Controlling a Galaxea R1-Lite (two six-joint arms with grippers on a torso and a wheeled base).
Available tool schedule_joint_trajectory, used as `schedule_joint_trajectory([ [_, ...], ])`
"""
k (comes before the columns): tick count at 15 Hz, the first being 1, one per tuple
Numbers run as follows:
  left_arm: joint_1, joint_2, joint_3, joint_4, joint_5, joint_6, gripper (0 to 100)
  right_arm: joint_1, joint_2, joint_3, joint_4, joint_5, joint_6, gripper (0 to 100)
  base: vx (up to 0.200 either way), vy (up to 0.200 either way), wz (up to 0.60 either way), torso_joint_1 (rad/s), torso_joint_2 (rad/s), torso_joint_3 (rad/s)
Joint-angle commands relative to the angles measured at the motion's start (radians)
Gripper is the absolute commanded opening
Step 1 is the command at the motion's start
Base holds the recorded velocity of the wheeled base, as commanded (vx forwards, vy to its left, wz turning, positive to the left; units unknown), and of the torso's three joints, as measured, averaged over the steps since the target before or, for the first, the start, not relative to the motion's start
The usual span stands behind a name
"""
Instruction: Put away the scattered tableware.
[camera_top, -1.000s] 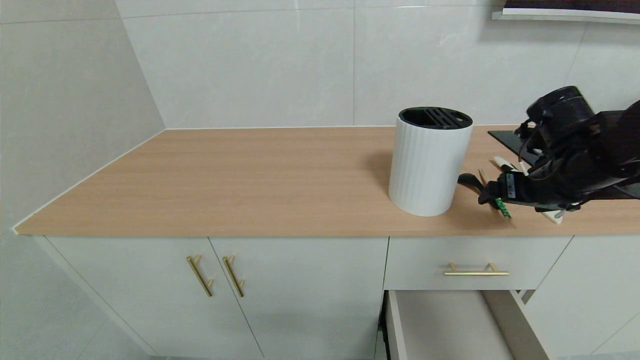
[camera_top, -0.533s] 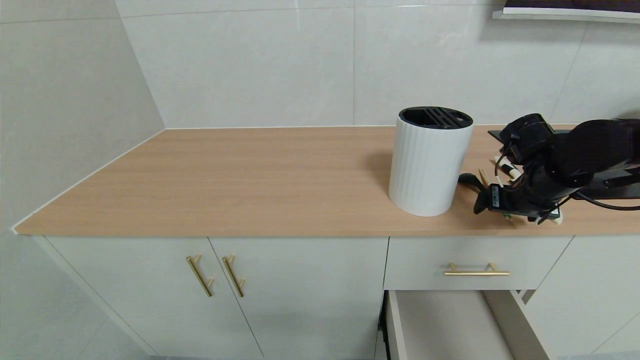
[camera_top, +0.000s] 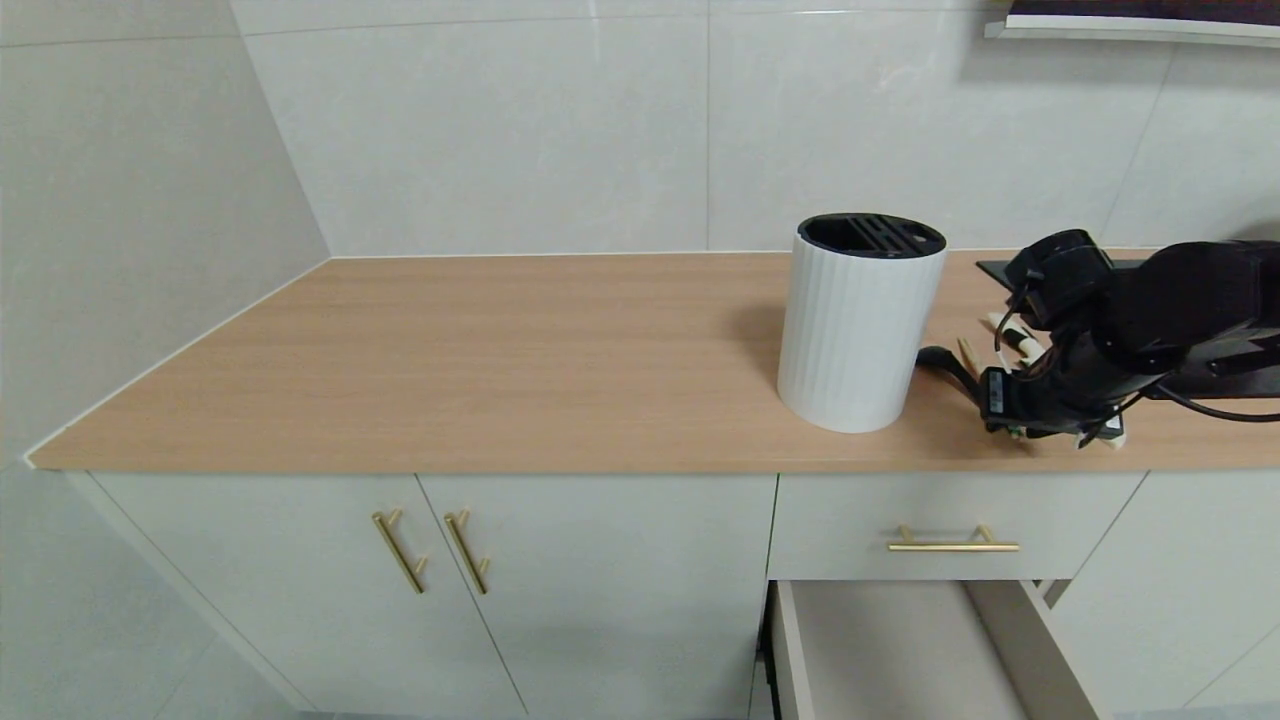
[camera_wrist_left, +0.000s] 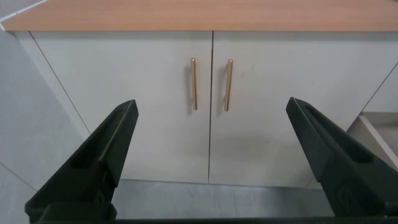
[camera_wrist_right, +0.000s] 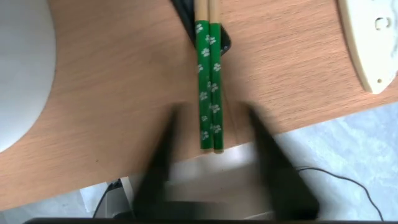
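Observation:
Two wooden chopsticks with green patterned ends (camera_wrist_right: 208, 87) lie side by side on the wooden counter (camera_top: 500, 350), close to its front edge. My right gripper (camera_wrist_right: 211, 112) is down over them, open, with one blurred finger (camera_wrist_right: 163, 155) on each side. In the head view the right gripper (camera_top: 1000, 405) sits low on the counter just right of the white ribbed utensil holder (camera_top: 860, 325). A black utensil handle (camera_top: 935, 358) lies between the holder and the gripper. My left gripper (camera_wrist_left: 211, 162) hangs open in front of the cabinet doors, with nothing in it.
A white utensil (camera_wrist_right: 367, 50) lies beside the chopsticks, and another white-handled piece (camera_top: 1005, 328) lies farther back. A black flat slab (camera_top: 1005, 275) is at the back right. Below the counter a drawer (camera_top: 900, 650) stands pulled out. Cabinet doors have gold handles (camera_wrist_left: 211, 84).
My right arm has come down a little from just above the counter, and its gripper now sits low over the chopsticks. The holder and the left arm have not moved.

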Motion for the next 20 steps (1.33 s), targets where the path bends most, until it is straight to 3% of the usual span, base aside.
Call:
schedule_joint_trajectory([
  [1,0.000,0.001,0.000,0.000,0.000,0.000,100,-0.001,0.003,0.000,0.001,0.000,0.000,0,0.000,0.000,0.00,0.000,0.00,0.000],
  [6,0.000,0.001,0.000,0.000,0.000,0.000,100,-0.001,-0.066,0.008,0.005,0.000,0.000,0,0.000,0.000,0.00,0.000,0.00,0.000],
  [8,0.000,0.001,0.000,0.000,0.000,0.000,100,-0.001,-0.192,0.058,0.013,0.005,-0.002,0,0.000,0.000,0.00,0.000,0.00,0.000],
  [11,0.000,0.001,0.000,0.000,0.000,0.000,100,-0.001,-0.402,0.178,0.013,0.122,-0.012,0,0.000,0.000,0.00,0.000,0.00,0.000],
  [14,0.000,0.001,0.000,0.000,0.000,0.000,100,-0.001,-0.618,0.389,0.004,0.293,-0.197,0,0.000,0.000,0.00,0.000,0.00,0.000],
  [20,0.000,0.001,0.000,-0.002,0.000,-0.002,100,-0.001,-0.799,0.663,-0.125,0.327,-0.445,0,0.000,0.000,0.00,0.000,0.00,0.000],
])
